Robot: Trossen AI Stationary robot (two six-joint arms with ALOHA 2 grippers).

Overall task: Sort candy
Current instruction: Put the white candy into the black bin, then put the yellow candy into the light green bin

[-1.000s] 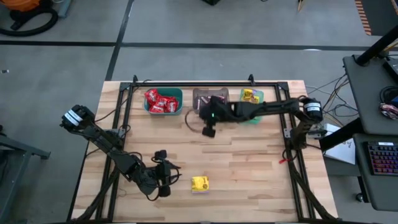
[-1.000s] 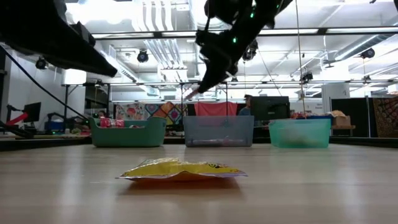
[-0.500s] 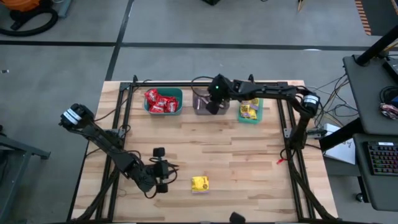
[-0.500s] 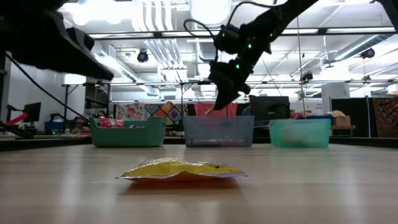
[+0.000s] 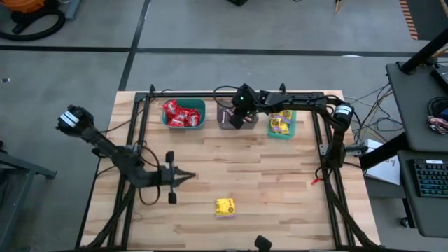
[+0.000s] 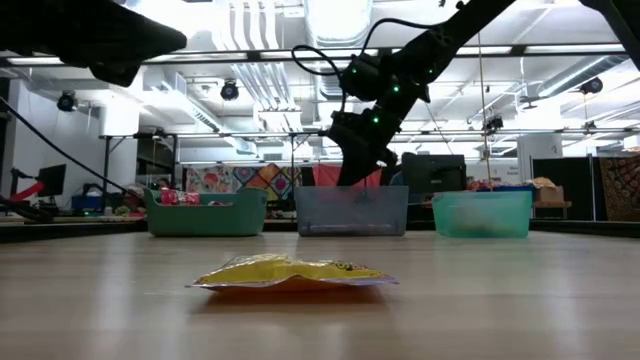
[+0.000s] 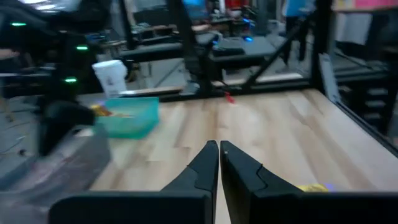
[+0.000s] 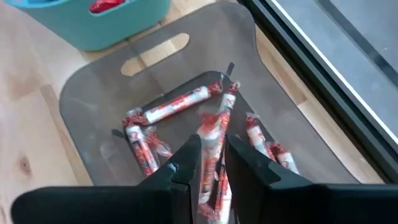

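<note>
While right gripper point(image 8: 210, 163) hangs over grey bin point(image 5: 227, 117), jaws have just parted slightly, pinkish stick point(image 8: 210, 144) between them: drop under way. Left gripper point(image 5: 187, 177) swung up beside yellow packet point(image 5: 225, 206), jaws now shut, empty; packet unsorted on counter point(image 5: 280, 189).

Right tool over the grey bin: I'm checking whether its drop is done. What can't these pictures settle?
- Right tool: a stick shows between its fingers in the right wrist view; held or falling free cannot be told.
- Grey bin: the low view's frosted wall blurs the contents.
- Green bin: in the high view the right arm crosses it, hiding part of its yellow packets.
- Left tool: shut, empty; the left wrist view's background is blurred.
</note>
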